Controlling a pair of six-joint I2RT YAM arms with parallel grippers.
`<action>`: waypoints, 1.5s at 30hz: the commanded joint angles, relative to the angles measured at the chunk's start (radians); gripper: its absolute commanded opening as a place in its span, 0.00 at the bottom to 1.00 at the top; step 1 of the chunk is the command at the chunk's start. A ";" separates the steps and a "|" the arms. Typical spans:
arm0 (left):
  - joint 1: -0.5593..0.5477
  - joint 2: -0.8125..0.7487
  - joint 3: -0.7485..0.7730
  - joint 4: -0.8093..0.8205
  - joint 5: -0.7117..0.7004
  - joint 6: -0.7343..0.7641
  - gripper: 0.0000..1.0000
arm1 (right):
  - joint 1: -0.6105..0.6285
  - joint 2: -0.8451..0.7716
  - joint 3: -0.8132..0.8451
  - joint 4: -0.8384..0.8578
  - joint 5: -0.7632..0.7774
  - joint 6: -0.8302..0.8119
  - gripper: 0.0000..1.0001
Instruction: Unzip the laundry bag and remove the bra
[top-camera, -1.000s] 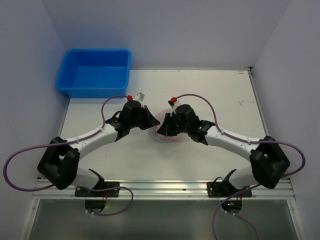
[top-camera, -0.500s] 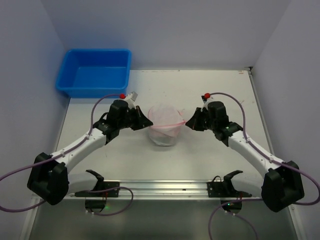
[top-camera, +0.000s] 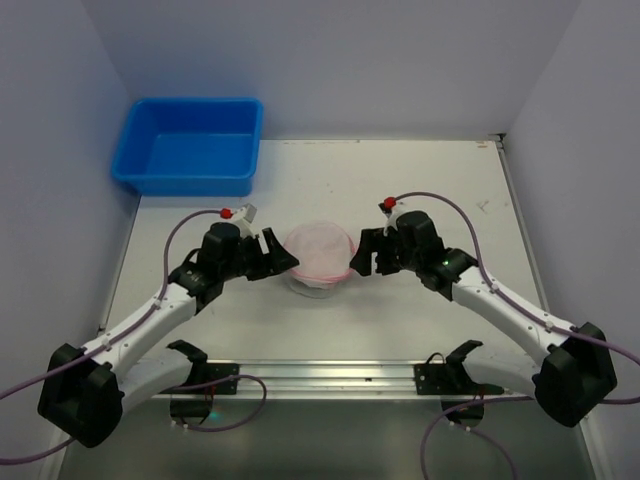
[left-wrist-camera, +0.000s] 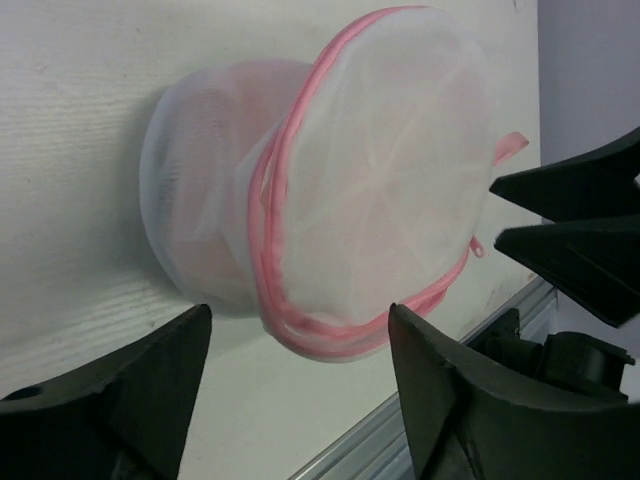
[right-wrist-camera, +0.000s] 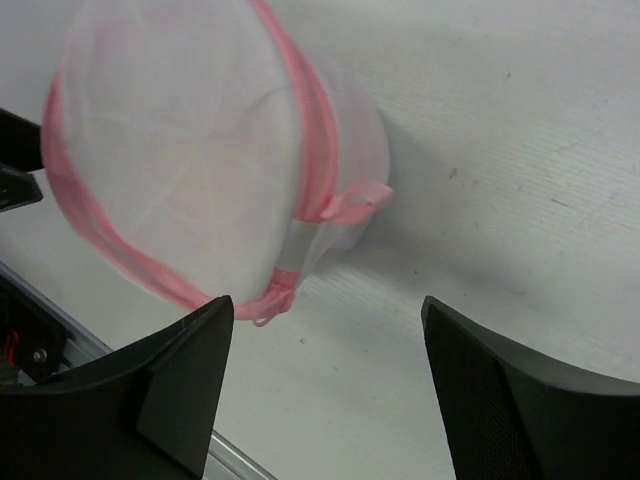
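Note:
The laundry bag (top-camera: 318, 252), a small round white mesh pouch with a pink zipper rim, stands on the table between my two grippers. My left gripper (top-camera: 283, 262) is open just left of it, touching nothing. In the left wrist view the bag (left-wrist-camera: 380, 190) fills the space ahead of the open left gripper (left-wrist-camera: 300, 315), its pink rim at fingertip level. My right gripper (top-camera: 358, 258) is open just right of the bag. In the right wrist view the bag (right-wrist-camera: 180, 170) lies up and left of the open right gripper (right-wrist-camera: 325, 300). The bra is hidden.
A blue tub (top-camera: 190, 145) stands at the table's far left corner. The metal rail (top-camera: 320, 375) runs along the near edge. In the left wrist view the right gripper's dark fingers (left-wrist-camera: 575, 235) show beyond the bag.
Both grippers were shut at the bag and pulled apart with its pink rim stretched between them. Now both have opened and let go, and the bag sits rounder on the table.

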 joint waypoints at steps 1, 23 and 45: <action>0.005 -0.061 -0.008 0.027 -0.062 -0.037 0.79 | 0.059 -0.093 0.085 -0.048 0.144 -0.029 0.78; 0.013 0.074 -0.212 0.312 -0.163 -0.077 0.67 | 0.231 0.157 0.185 0.072 0.265 0.040 0.86; -0.018 0.246 -0.307 0.636 -0.102 -0.169 0.00 | 0.073 0.312 0.030 0.219 0.009 0.079 0.70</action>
